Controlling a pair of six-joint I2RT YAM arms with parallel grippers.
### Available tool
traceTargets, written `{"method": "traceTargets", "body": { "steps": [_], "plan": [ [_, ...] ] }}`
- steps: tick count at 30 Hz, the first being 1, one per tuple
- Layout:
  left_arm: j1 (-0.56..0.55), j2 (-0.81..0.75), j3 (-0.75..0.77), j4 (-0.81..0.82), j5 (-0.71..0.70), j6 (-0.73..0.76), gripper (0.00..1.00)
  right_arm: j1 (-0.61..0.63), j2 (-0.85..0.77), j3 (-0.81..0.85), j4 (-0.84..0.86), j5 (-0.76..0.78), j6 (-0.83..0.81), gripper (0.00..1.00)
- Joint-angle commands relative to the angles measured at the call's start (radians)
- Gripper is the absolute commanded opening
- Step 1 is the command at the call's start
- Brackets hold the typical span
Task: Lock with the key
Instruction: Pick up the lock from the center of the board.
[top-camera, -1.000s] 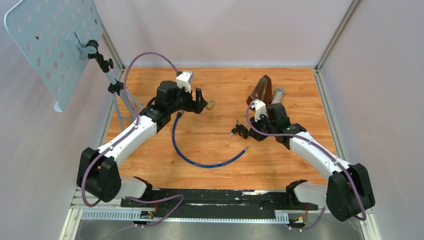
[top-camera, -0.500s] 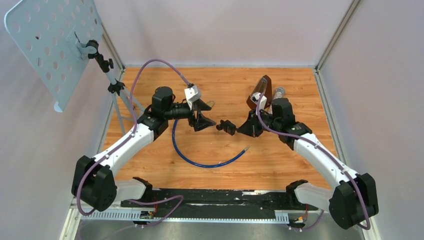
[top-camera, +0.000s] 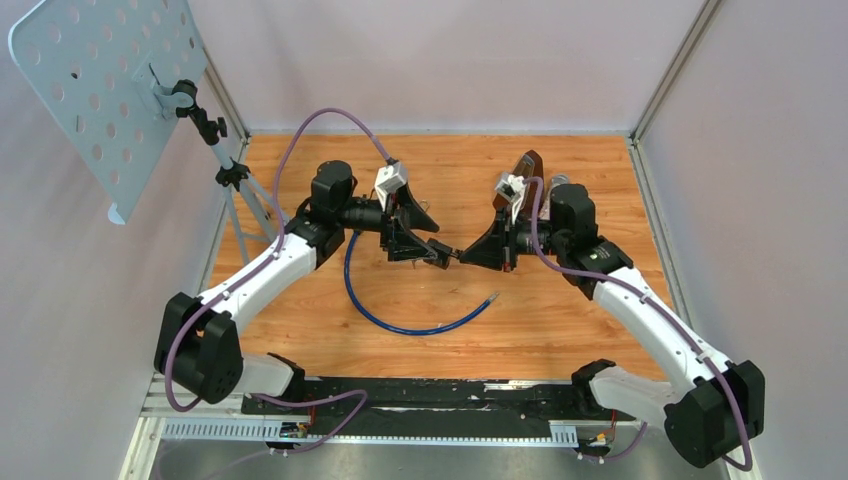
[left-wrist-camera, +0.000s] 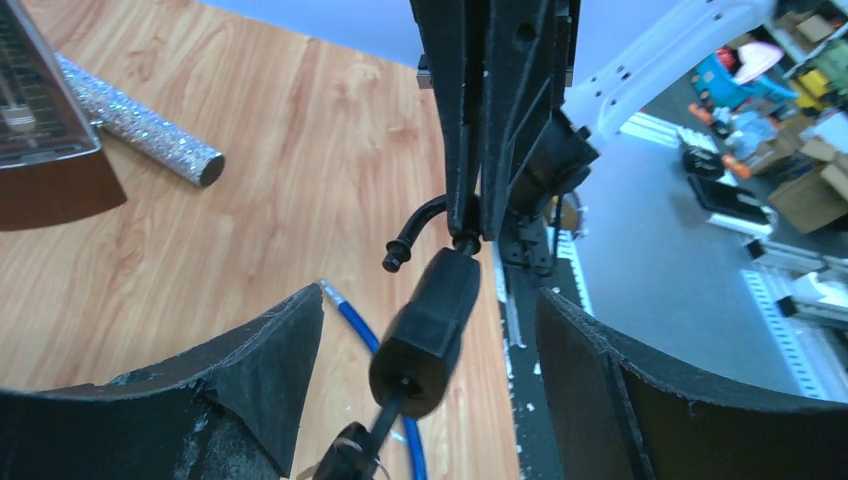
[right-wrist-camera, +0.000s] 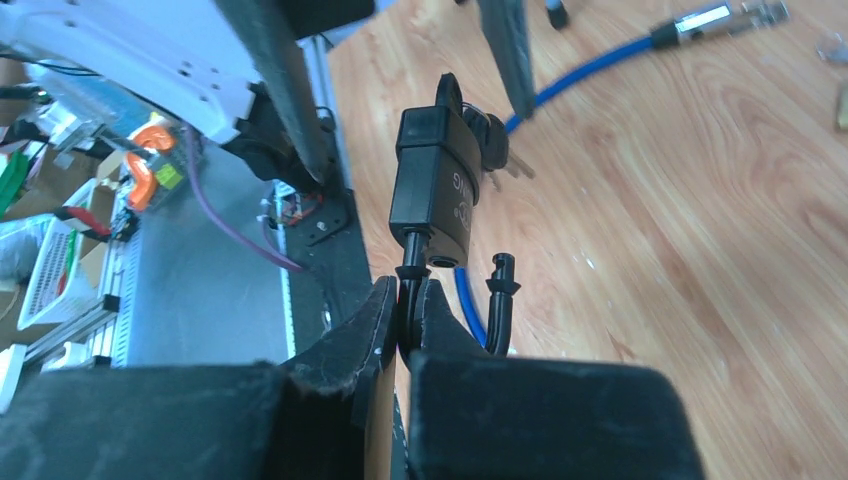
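Note:
A black padlock (right-wrist-camera: 435, 195) hangs in the air over the table's middle, also seen in the top view (top-camera: 441, 256). My right gripper (right-wrist-camera: 410, 295) is shut on one leg of its black shackle (right-wrist-camera: 405, 285). The other shackle end (right-wrist-camera: 500, 272) is free, out of the body. A key (left-wrist-camera: 345, 450) sticks out of the padlock's far end (left-wrist-camera: 430, 320), toward my left gripper. My left gripper (left-wrist-camera: 428, 300) is open, its jaws standing wide on either side of the padlock body and key without touching them. The two grippers face each other in the top view, left (top-camera: 415, 242), right (top-camera: 482, 250).
A blue cable (top-camera: 400, 320) curves over the wooden table below the grippers. A brown metronome (top-camera: 525, 175) and a silver glitter tube (top-camera: 556, 185) lie at the back right. A perforated panel on a stand (top-camera: 100, 90) stands at the back left.
The right gripper lifted the padlock higher and carried it left. The left arm swung round toward it, and its open jaws now straddle the padlock's key end.

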Motion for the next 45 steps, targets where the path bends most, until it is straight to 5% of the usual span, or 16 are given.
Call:
{"method": "traceTargets", "body": {
  "steps": [1, 9, 17, 21, 26, 32, 33, 36, 38, 45],
  "plan": [
    [-0.005, -0.001, 0.029, 0.220, 0.091, -0.252, 0.84, 0.026, -0.034, 0.139, 0.161, -0.118, 0.024, 0.00],
    [-0.010, -0.031, 0.018, 0.170, 0.140, -0.223, 0.82, 0.043, 0.011, 0.212, 0.161, -0.150, 0.029, 0.00],
    [-0.010, -0.041, 0.036, 0.164, 0.173, -0.245, 0.64, 0.053, 0.030, 0.234, 0.165, -0.154, 0.039, 0.00],
    [-0.010, -0.041, 0.045, 0.164, 0.174, -0.257, 0.49, 0.053, 0.067, 0.275, 0.162, -0.152, 0.091, 0.00],
    [-0.010, -0.034, 0.084, 0.103, 0.181, -0.214, 0.04, 0.053, 0.093, 0.308, 0.161, -0.159, 0.136, 0.00],
    [-0.005, -0.051, 0.108, 0.035, 0.119, -0.178, 0.00, 0.053, 0.096, 0.312, 0.143, -0.130, 0.153, 0.00],
    [-0.003, -0.060, 0.108, 0.034, 0.104, -0.179, 0.00, 0.053, 0.095, 0.310, 0.138, -0.125, 0.150, 0.03],
    [0.007, -0.084, 0.112, 0.033, 0.010, -0.185, 0.00, 0.053, 0.080, 0.284, 0.135, -0.087, 0.132, 0.46],
    [0.011, -0.105, 0.117, 0.040, -0.046, -0.203, 0.00, 0.053, 0.063, 0.262, 0.134, -0.044, 0.108, 0.62],
    [0.012, -0.130, 0.155, 0.044, -0.151, -0.352, 0.00, 0.053, 0.035, 0.227, 0.220, 0.012, -0.094, 0.70]
  ]
}}
